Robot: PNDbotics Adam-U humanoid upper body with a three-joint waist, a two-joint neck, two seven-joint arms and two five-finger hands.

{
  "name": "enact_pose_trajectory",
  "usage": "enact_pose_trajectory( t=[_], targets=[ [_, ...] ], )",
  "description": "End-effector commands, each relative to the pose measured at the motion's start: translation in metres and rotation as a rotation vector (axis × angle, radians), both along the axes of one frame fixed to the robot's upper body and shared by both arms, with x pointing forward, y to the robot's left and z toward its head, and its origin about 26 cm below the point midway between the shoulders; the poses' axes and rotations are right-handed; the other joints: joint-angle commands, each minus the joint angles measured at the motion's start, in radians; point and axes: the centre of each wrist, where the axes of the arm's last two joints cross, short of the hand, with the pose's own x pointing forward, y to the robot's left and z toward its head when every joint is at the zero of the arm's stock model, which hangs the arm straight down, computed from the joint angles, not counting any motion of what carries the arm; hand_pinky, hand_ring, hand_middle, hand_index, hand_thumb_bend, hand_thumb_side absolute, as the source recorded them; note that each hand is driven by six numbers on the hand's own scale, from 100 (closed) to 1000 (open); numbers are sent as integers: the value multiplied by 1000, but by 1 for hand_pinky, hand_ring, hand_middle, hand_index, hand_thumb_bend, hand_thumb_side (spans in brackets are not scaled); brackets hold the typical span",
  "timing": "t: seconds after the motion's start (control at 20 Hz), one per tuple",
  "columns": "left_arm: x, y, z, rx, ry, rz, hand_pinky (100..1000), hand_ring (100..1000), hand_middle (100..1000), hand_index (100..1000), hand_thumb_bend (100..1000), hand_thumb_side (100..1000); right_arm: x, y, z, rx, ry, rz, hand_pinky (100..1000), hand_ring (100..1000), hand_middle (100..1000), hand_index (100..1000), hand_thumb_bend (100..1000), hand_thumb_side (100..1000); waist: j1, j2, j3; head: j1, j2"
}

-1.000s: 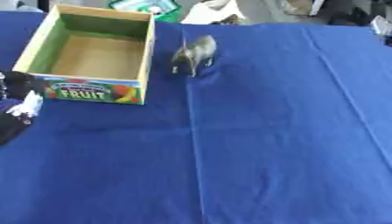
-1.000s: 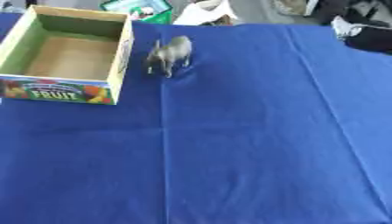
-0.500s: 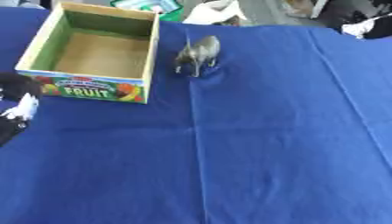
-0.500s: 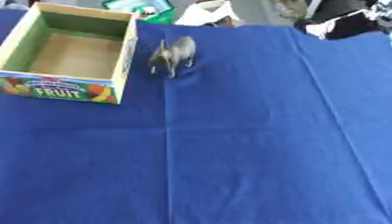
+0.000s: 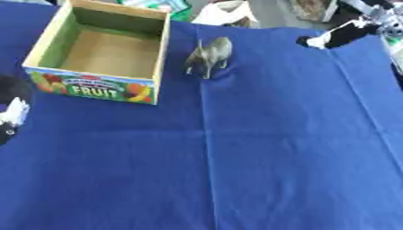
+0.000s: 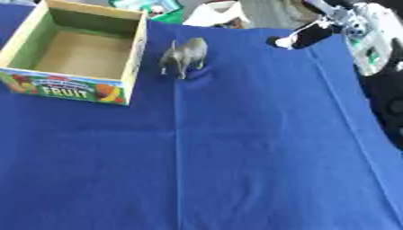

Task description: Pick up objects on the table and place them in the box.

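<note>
- Since the earlier frame, the black-and-white right hand (image 6: 311, 35) is seen reaching in from the upper right, well apart from the small grey toy animal (image 6: 184, 55); whether its fingers are open cannot be told
- This animal is stood upright on the blue cloth-covered table (image 6: 236, 152), just beside the open cardboard fruit box (image 5: 103, 53)
- At the left edge, the left hand (image 5: 12, 114) is only partly shown, its fingers unclear

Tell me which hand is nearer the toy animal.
Right. The right hand is at the table's far edge, to the right of the toy animal. The left hand sits at the left edge, to the left of the box.
</note>
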Motion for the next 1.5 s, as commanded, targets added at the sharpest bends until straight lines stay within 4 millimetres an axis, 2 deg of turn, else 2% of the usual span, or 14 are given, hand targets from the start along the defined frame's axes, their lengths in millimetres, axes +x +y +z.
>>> enact_pose_trajectory(
  t=[0.05, 0.65, 1.5],
  targets=[
    [-1, -1, 12, 24, -32, -21, 594, 493, 495, 656, 302, 569, 4, 1, 9, -29, -25, -14, 801, 958, 885, 924, 486, 287, 2, -14, 7, -16, -6],
    [0, -4, 14, 26, -34, -35, 592, 492, 494, 655, 306, 571, 21, 33, -10, -46, 12, 26, 796, 957, 878, 924, 479, 269, -4, -9, 38, -43, -27],
    [1, -7, 13, 24, -34, -51, 592, 491, 494, 656, 305, 570, 31, 81, -18, -80, 39, 141, 791, 958, 873, 921, 450, 185, 19, -3, 57, -95, -31]
  ],
)
